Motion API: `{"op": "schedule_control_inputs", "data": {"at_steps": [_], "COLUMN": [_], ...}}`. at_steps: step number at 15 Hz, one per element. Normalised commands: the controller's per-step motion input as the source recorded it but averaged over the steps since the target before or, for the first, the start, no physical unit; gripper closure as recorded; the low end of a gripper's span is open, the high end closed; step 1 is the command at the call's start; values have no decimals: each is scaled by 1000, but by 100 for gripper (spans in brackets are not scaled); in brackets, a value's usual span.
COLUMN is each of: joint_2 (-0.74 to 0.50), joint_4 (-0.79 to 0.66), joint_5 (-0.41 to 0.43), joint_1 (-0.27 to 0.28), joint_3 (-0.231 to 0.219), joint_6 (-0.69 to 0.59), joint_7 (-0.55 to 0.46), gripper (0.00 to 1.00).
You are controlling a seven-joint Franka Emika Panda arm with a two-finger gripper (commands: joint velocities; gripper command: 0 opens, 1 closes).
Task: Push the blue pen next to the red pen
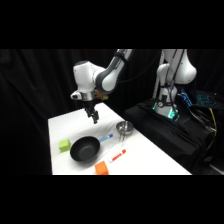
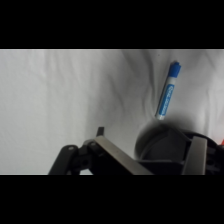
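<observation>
Holding nothing: black bowl (image 1: 84, 149), metal cup (image 1: 124, 128) | blue pen (image 1: 105, 138) lying between them, below raised gripper (image 1: 94, 118) | red pen (image 1: 117, 156) apart | claw state: cannot tell

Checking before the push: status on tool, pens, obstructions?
Tool above table, off the pens. Blue pen between black bowl and metal cup. Red pen apart, nearer front. Nothing between pens.
</observation>
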Motion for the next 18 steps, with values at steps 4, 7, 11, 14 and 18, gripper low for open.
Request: {"op": "schedule_control_inputs", "data": {"at_steps": [4, 7, 11, 14, 18], "joint_2": [175, 192, 194, 142, 73], "joint_4": [-1, 35, 68, 64, 30], "joint_5": [70, 61, 60, 47, 15], "joint_1": [-163, -135, -128, -112, -47], "joint_3": [71, 95, 114, 112, 82], "joint_6": [308, 273, 216, 169, 144], "joint_7": [-255, -179, -150, -124, -50], "gripper": [0, 0, 0, 0, 0]}}
